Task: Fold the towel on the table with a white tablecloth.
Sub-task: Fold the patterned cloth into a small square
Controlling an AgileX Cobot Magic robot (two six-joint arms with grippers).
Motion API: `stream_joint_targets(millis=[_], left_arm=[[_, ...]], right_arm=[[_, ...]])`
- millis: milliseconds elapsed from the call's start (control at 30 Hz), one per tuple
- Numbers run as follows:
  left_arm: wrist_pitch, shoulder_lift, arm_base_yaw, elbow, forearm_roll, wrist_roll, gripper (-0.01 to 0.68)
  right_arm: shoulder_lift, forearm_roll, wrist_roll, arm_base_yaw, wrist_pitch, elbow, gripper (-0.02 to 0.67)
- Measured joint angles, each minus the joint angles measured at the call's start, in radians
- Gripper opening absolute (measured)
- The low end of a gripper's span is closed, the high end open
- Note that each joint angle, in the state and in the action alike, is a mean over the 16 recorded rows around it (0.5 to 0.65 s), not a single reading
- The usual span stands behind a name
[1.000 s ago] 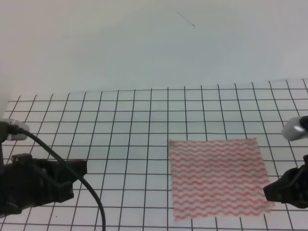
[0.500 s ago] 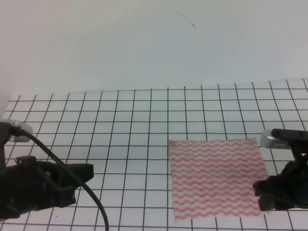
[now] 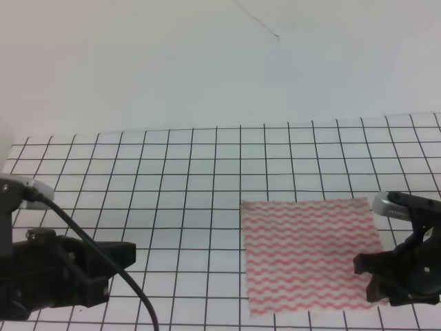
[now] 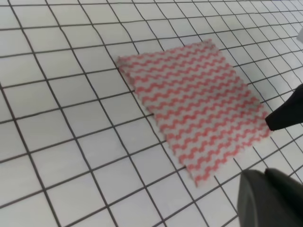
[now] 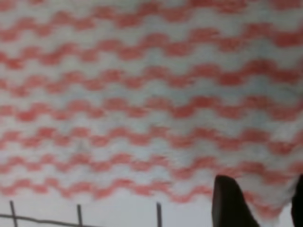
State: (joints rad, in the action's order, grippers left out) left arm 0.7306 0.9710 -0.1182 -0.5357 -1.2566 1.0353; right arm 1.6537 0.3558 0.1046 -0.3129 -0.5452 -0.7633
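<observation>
Hovering over towel's [image 3: 309,256] near right corner, right gripper [image 3: 377,281] had fingers [image 5: 229,202] parted, nothing held; contact with cloth could not be told. Since a second before it had moved inward over towel's right edge. Left gripper [image 3: 117,256] stood well left of towel, holding nothing; opening could not be told. Towel lay flat on gridded tablecloth [image 3: 172,179], unmoved.

The right gripper [image 3: 377,286] covers the towel's [image 3: 310,255] near right corner; its body is cut off by the frame edge.
</observation>
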Motion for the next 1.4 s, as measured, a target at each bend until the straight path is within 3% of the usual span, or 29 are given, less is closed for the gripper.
stream_joint_targets(millis=[300,833,1400], left_arm=[[0.016,0.0,-0.001,0.0,0.004,0.006,0.001],[0.021,0.0,-0.001,0.0,0.004,0.005,0.001],[0.033,0.0,-0.001,0.0,0.017,0.0,0.001]], right_arm=[[0.047,0.01,0.004,0.0,0.029,-0.011,0.243],[0.079,-0.034,-0.016,0.003,0.0,-0.188,0.045],[0.241,-0.152,-0.015,0.029,0.029,-0.439,0.01]])
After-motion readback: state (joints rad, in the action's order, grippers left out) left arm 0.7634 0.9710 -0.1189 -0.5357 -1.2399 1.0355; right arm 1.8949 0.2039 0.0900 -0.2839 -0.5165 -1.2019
